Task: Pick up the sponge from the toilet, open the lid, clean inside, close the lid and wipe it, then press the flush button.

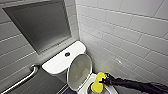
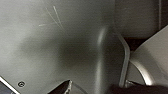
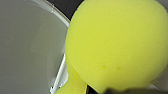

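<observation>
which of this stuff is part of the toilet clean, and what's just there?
Job:
- sponge, held by right gripper
- toilet
- lid, raised
- flush button

Just there:
- grab bar
- grey wall panel
- tiled wall

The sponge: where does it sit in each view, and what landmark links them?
Head view: sponge, low centre, in the right tool over the toilet.
Right wrist view: sponge close up beside white toilet.
Left wrist view: white toilet curve, probably.
Shared landmark: the toilet.
</observation>
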Tool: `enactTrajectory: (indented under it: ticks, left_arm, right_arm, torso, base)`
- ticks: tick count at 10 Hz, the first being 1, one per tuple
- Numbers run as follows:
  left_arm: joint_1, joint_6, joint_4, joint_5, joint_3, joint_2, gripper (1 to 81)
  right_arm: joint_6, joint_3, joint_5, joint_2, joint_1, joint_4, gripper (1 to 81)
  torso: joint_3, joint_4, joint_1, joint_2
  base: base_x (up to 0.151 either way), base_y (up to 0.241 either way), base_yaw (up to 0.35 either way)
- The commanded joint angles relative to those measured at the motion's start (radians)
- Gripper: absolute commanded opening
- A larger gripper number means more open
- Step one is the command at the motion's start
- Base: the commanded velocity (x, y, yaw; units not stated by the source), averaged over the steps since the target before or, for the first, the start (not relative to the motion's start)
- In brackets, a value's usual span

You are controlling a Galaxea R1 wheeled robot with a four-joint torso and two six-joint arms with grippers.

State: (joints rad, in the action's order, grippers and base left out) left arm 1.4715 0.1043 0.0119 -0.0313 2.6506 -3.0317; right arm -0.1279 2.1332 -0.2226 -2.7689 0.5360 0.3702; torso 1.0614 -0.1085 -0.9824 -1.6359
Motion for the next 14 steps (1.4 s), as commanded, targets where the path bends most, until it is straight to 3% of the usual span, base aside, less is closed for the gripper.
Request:
enactTrajectory:
  ticks: [1,4,9,14]
  left_arm:
    - [0.014,0.002,-0.044,-0.082,-0.146,0.092,81.1]
    - [0.014,0.002,-0.044,-0.084,-0.147,0.089,81.1]
    - [0.014,0.002,-0.046,-0.087,-0.147,0.091,81.1]
    - [0.014,0.002,-0.046,-0.084,-0.147,0.085,81.1]
  right_arm:
    - [0.004,0.045,-0.072,-0.053,-0.182,-0.013,1.0]
    - [0.002,0.1,-0.11,-0.126,-0.231,-0.02,1.0]
    - [-0.001,0.293,-0.097,-0.246,-0.205,-0.034,1.0]
    - [-0.001,0.307,-0.098,-0.324,-0.176,-0.037,1.0]
  torso:
    - [0.0,0.0,0.0,0.0]
    - [0.0,0.0,0.0,0.0]
    - [0.0,0.0,0.0,0.0]
    - [0.0,0.0,0.0,0.0]
  base:
    - [0.0,0.0,0.0]
    - [0.0,0.0,0.0]
    - [0.0,0.0,0.0]
    - [0.0,0.0,0.0]
